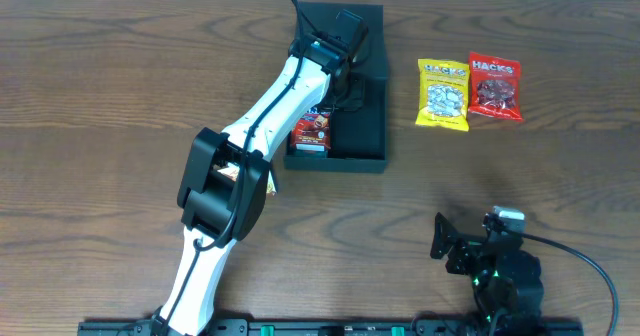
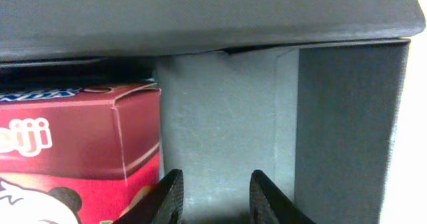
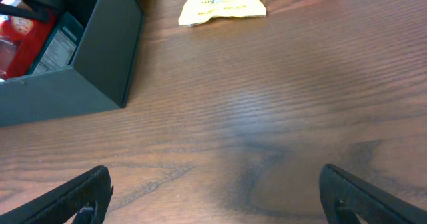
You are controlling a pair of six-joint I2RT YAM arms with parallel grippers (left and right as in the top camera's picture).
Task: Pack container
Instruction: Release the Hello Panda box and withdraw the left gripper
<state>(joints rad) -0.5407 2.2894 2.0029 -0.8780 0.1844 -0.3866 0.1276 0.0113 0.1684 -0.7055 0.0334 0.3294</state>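
The dark container (image 1: 372, 96) stands open at the table's back middle, its flap lid up at the far side. A red snack box (image 1: 312, 131) lies inside against its left wall. My left gripper (image 1: 345, 38) reaches into the container's far end. In the left wrist view its jaws (image 2: 213, 194) are apart and empty, beside the red box (image 2: 73, 151), facing the container's inner wall (image 2: 347, 117). My right gripper (image 1: 470, 232) is wide open and empty (image 3: 213, 197), low over the table at the front right.
A yellow Hacks pack (image 1: 443, 94) and a red Hacks pack (image 1: 495, 87) lie side by side right of the container. The right wrist view shows the container's corner (image 3: 100, 57) and the yellow pack (image 3: 223, 1) ahead.
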